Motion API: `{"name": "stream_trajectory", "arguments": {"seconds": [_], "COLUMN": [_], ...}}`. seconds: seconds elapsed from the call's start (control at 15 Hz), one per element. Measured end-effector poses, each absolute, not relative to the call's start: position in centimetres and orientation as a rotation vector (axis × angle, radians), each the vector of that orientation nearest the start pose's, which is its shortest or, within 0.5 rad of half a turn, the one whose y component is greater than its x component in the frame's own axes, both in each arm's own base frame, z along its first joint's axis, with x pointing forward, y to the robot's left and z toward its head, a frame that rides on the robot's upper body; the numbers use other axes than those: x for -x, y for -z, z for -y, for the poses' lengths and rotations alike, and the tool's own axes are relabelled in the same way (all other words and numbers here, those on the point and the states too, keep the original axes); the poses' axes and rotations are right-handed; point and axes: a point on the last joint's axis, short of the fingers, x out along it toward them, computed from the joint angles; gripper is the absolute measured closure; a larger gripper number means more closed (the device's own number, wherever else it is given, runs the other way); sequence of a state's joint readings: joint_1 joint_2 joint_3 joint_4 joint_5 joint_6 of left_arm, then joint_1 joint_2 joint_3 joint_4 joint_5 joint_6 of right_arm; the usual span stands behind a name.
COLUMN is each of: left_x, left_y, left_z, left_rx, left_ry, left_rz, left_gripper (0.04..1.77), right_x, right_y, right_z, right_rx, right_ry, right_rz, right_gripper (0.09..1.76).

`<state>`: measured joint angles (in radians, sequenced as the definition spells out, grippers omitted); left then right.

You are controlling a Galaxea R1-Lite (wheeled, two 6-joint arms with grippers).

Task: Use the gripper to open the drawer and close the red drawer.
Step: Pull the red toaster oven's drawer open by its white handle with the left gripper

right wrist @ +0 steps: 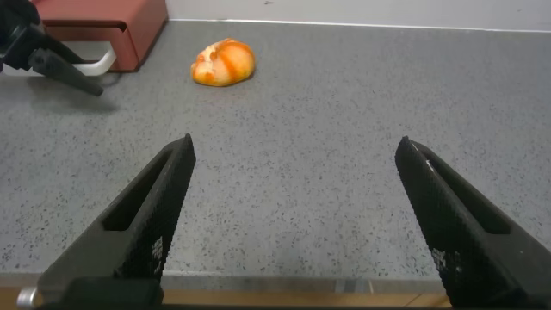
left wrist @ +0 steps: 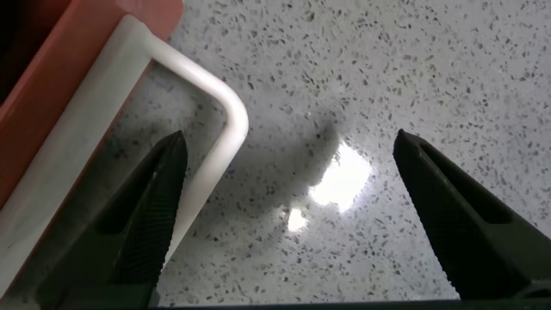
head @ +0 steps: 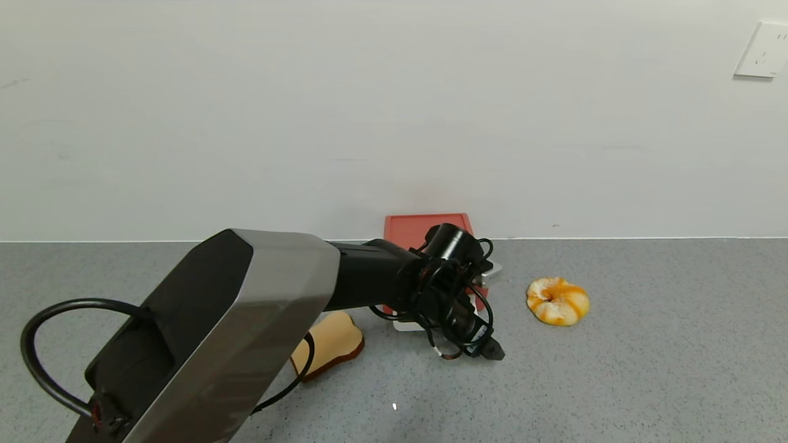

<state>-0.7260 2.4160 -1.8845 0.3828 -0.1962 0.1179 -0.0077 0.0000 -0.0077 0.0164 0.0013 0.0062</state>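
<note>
The red drawer (head: 418, 229) stands against the back wall, partly hidden by my left arm. Its white loop handle (head: 406, 325) points toward me. My left gripper (head: 483, 347) is open, low over the table just in front of the drawer. In the left wrist view the handle (left wrist: 225, 129) curves between the open fingers of the left gripper (left wrist: 291, 142), close to one finger (left wrist: 155, 207), and is not gripped. The drawer's red edge (left wrist: 52, 77) shows beside it. My right gripper (right wrist: 295, 145) is open and empty, near the table's front edge. The drawer (right wrist: 103, 21) is far from it.
A toast slice (head: 332, 341) lies left of the drawer front. An orange and white bun (head: 558, 300) lies on the right and also shows in the right wrist view (right wrist: 223, 62). The grey speckled table (head: 646, 369) meets a white wall behind.
</note>
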Motion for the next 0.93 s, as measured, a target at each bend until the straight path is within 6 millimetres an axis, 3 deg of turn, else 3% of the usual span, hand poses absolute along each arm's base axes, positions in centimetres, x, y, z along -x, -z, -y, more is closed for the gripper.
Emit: {"name": "stream_trajectory", "arguments": {"seconds": [0.93], "left_x": [-31.3], "left_y": [-9.9], "left_z": [32.4], "left_rx": [-0.329], "left_ry": [0.918], "left_rz": [-0.965], "left_gripper": [0.09], "right_x": [2.3], "right_y": [-7.6], "right_z": [0.0], "right_rx": [-0.006], "right_ry": [0.006], "right_rz": [-0.009], "right_gripper": [0.14]}}
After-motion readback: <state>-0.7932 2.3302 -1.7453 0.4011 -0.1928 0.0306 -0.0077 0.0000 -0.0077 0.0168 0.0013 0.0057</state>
